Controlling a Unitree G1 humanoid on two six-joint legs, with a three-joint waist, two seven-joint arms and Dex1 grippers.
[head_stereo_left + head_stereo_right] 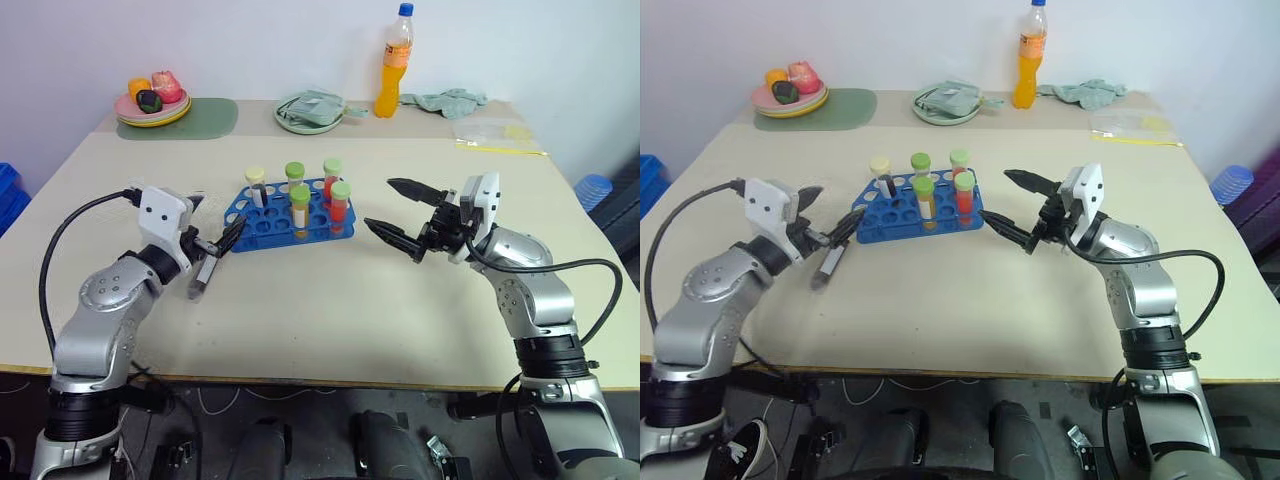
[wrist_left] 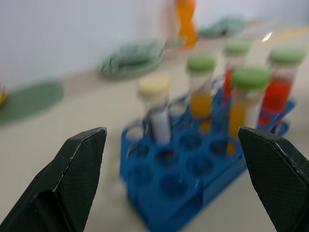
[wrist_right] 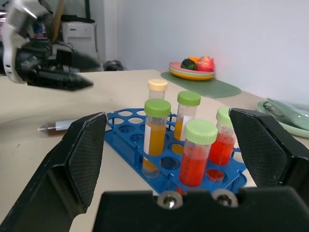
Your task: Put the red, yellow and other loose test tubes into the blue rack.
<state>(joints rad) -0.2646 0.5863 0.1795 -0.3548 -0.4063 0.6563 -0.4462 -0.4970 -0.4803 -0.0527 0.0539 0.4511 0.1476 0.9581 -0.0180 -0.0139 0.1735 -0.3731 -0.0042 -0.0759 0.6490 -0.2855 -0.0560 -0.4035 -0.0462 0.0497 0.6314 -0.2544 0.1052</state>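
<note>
on beige table top (image 1: 330, 320), standing upright near middle: bright blue plastic tube rack with grid of round holes (image 1: 262, 217), holding five clear plastic capped test tubes (image 1: 300, 211), four green-capped with orange or red fill, one pale-yellow-capped. lying flat on table just left of rack: one more clear tube with dark tip (image 3: 60, 126), apart from both claws. hovering left of rack, spread wide, gripping nothing: left gripper (image 1: 218, 247). hanging right of rack, also spread wide and gripping nothing: right gripper (image 1: 397, 215).
</note>
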